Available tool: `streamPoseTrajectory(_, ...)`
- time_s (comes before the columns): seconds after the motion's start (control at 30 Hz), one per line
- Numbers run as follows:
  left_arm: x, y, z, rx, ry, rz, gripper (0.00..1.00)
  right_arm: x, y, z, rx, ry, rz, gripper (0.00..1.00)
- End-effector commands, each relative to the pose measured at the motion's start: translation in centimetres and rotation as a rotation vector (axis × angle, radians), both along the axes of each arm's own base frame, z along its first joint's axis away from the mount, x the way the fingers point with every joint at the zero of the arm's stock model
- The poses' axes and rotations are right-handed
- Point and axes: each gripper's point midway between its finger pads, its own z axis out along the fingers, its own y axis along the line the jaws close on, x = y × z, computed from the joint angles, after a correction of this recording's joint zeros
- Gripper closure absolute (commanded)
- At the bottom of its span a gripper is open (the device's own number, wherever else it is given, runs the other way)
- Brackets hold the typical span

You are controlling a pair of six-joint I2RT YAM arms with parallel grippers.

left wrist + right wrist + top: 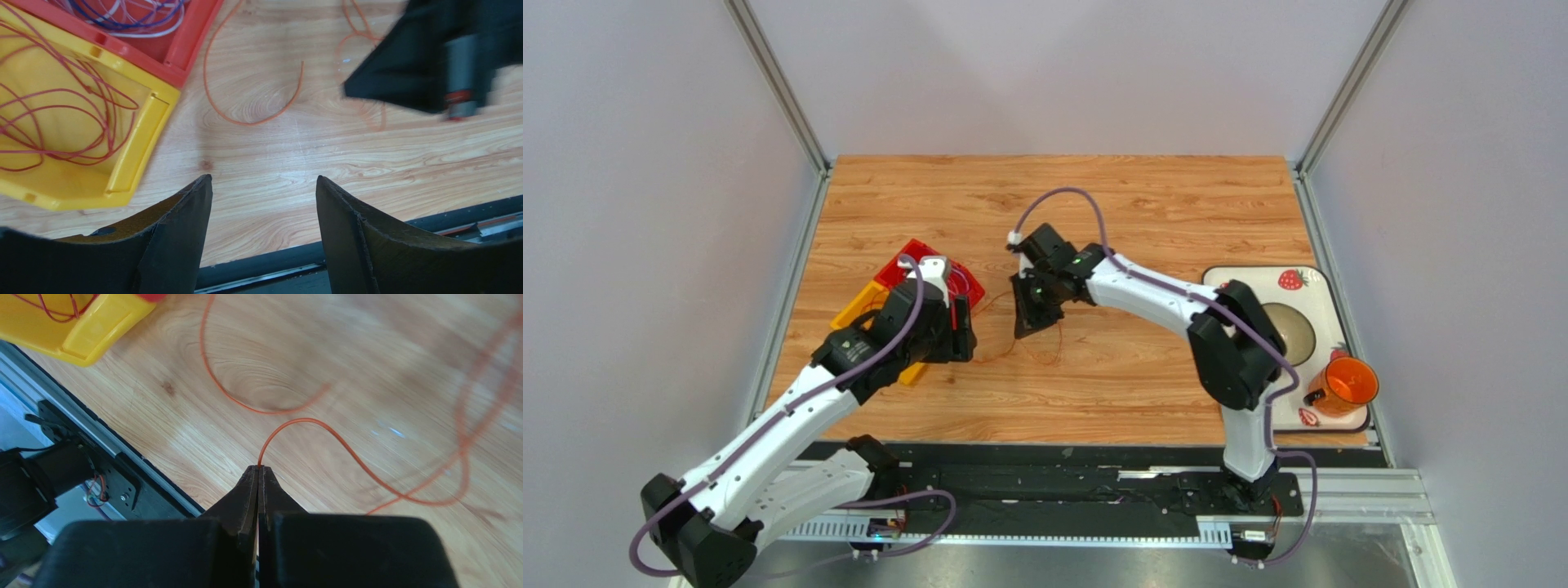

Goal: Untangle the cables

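right gripper pinching an orange cable, left gripper open beside the bins

black fingers (245, 496) of the right gripper (258, 468) fill the bottom of the right wrist view, pressed together tip to tip. we see the orange cable (344, 444) leave the closed tips, rise in a hump and run off to the right in a loose loop over the wooden table (380, 361). an orange arc (245, 404) lies on the wood just beyond the tips; we cannot tell whether it belongs to the same cable.

from the left wrist view we note the left gripper (263, 180) with its jaws standing apart and only bare wood between them. just to its left sits the yellow bin (132, 156), holding curled red cables (61, 122). behind it, touching, is the red bin (184, 49), holding dark blue and white cables (132, 27).

from above we place both grippers near the middle of the table, the left one at the bins and the right one just beside it. well apart, at the right edge, a white tray (1308, 279) carries an orange cup (1351, 382).
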Motion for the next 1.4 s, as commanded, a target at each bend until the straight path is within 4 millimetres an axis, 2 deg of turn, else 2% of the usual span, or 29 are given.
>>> streamPoseTrajectory(0.0, -0.6, 2.1, 6.0, 0.017, -0.118, 0.012, 0.27, -1.8, 5.4, 1.5, 0.047, -0.087, 0.197, 1.00)
streamPoseTrajectory(0.03, -0.8, 2.8, 6.3, 0.048, -0.121, 0.021, 0.27, -2.0, 6.4, 0.4, 0.022, -0.093, 0.221, 1.00)
streamPoseTrajectory(0.1, -1.7, 4.3, 6.9, 0.107, -0.117, 0.017, 0.27, -2.1, 6.4, -1.2, -0.030, -0.092, 0.244, 1.00)
streamPoseTrajectory(0.13, -1.8, 5.1, 7.2, 0.133, -0.130, 0.030, 0.27, -2.2, 6.4, -2.8, -0.063, -0.076, 0.246, 1.00)
streamPoseTrajectory(0.2, -2.2, 6.2, 7.7, 0.145, -0.152, 0.065, 0.23, -2.0, 6.6, -3.3, -0.074, -0.074, 0.240, 1.00)
streamPoseTrajectory(0.27, -2.5, 5.7, 9.0, 0.095, -0.214, 0.023, 0.23, -1.6, 6.2, -3.9, -0.098, -0.087, 0.224, 0.99)
streamPoseTrajectory(0.3, -2.6, 5.8, 8.9, 0.092, -0.223, 0.015, 0.22, -1.2, 5.8, -4.1, -0.127, -0.105, 0.205, 0.98)
streamPoseTrajectory(0.37, -2.6, 6.2, 9.4, 0.085, -0.265, 0.031, 0.21, -0.7, 5.2, -4.4, -0.162, -0.124, 0.191, 0.95)
streamPoseTrajectory(0.4, -2.6, 6.3, 9.1, 0.087, -0.271, 0.033, 0.21, -0.4, 4.7, -4.5, -0.194, -0.142, 0.182, 0.89)
streamPoseTrajectory(0.47, -2.6, 6.5, 9.2, 0.081, -0.299, 0.031, 0.21, 0.0, 4.3, -4.2, -0.214, -0.158, 0.178, 0.82)
streamPoseTrajectory(0.5, -2.6, 6.5, 9.1, 0.080, -0.303, 0.030, 0.21, 0.3, 3.9, -4.2, -0.237, -0.178, 0.173, 0.74)
streamPoseTrajectory(0.6, -2.7, 6.6, 9.3, 0.072, -0.317, 0.031, 0.21, 0.9, 3.0, -3.4, -0.272, -0.225, 0.172, 0.64)
streamPoseTrajectory(0.8, -2.6, 6.6, 9.1, 0.074, -0.322, 0.031, 0.21, 0.7, 2.4, -2.3, -0.268, -0.275, 0.235, 0.54)
streamPoseTrajectory(0.93, -2.5, 6.6, 9.1, 0.074, -0.325, 0.030, 0.21, 0.3, 1.9, -2.7, -0.275, -0.304, 0.265, 0.53)
streamPoseTrajectory(1.03, -2.5, 6.5, 9.0, 0.075, -0.319, 0.027, 0.21, 1.1, 1.7, -2.6, -0.297, -0.329, 0.232, 0.52)
streamPoseTrajectory(1.07, -2.5, 6.5, 9.0, 0.076, -0.321, 0.026, 0.21, 1.4, 2.4, -2.2, -0.285, -0.315, 0.194, 0.51)
streamPoseTrajectory(1.1, -2.5, 6.5, 9.0, 0.077, -0.319, 0.028, 0.21, 0.9, 2.2, -2.3, -0.298, -0.273, 0.181, 0.51)
streamPoseTrajectory(1.3, -2.5, 6.5, 9.0, 0.073, -0.322, 0.026, 0.21, -0.2, 4.6, -2.4, -0.238, -0.040, -0.034, 0.52)
streamPoseTrajectory(1.37, -2.6, 6.5, 9.0, 0.069, -0.325, 0.025, 0.21, -0.3, 4.6, -2.6, -0.234, 0.005, -0.100, 0.52)
